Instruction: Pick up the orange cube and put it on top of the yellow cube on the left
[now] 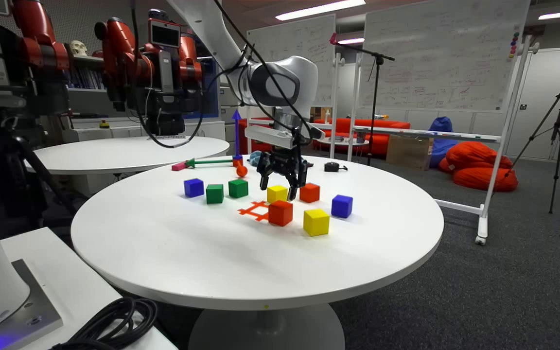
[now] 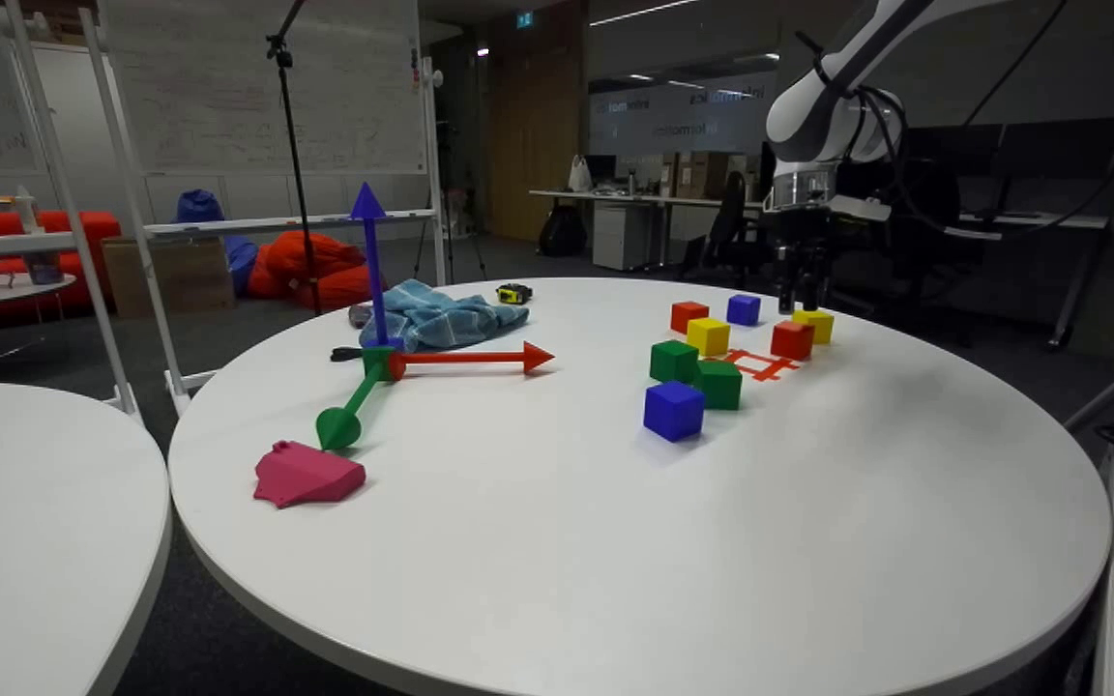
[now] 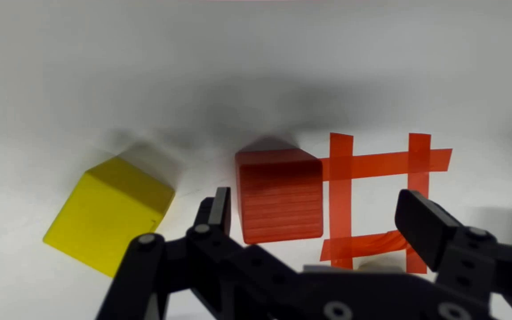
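An orange-red cube (image 1: pixel 280 213) sits on the round white table; it also shows in an exterior view (image 2: pixel 793 340) and in the wrist view (image 3: pixel 281 200). I take it as the orange cube; a like-coloured cube (image 1: pixel 309 192) stands farther back. A yellow cube (image 1: pixel 316 222) is beside it, at left in the wrist view (image 3: pixel 109 215). Another yellow cube (image 1: pixel 277 194) stands apart (image 2: pixel 708 336). My gripper (image 1: pixel 278 188) is open and empty above the cubes (image 2: pixel 799 300). In the wrist view the orange-red cube lies between the fingers (image 3: pixel 314 195), nearer the left one.
Flat red-orange tape strips (image 3: pixel 340 200) lie beside the orange-red cube. Blue cubes (image 1: pixel 341 206) (image 1: pixel 194 187) and green cubes (image 1: pixel 214 193) (image 1: pixel 238 188) stand around. An arrow-axes model (image 2: pixel 378 362), blue cloth (image 2: pixel 441 319) and pink piece (image 2: pixel 307 474) are farther off.
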You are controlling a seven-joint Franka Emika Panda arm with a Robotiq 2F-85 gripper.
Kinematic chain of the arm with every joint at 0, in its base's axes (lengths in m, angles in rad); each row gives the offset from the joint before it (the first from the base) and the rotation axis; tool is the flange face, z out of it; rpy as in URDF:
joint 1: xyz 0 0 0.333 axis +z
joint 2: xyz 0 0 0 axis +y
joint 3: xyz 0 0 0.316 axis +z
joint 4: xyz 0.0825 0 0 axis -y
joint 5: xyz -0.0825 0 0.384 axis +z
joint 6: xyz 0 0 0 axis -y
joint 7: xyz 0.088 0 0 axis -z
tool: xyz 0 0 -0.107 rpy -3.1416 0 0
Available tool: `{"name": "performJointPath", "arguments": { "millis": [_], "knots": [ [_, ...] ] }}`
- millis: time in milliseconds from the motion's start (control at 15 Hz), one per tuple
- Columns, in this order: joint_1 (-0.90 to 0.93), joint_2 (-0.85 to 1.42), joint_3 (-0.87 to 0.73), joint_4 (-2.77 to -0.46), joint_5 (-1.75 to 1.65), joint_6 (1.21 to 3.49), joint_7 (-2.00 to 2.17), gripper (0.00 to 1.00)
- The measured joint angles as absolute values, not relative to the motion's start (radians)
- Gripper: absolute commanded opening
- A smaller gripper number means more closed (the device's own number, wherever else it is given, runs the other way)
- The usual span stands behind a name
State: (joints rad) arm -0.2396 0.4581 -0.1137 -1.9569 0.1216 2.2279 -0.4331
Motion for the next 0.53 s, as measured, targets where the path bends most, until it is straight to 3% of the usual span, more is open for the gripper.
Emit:
{"name": "performJointPath", "arguments": {
  "millis": [533],
  "knots": [
    [-0.252, 0.492, -0.106, -1.921, 0.086, 2.230, -0.451, 1.00]
  ]
}}
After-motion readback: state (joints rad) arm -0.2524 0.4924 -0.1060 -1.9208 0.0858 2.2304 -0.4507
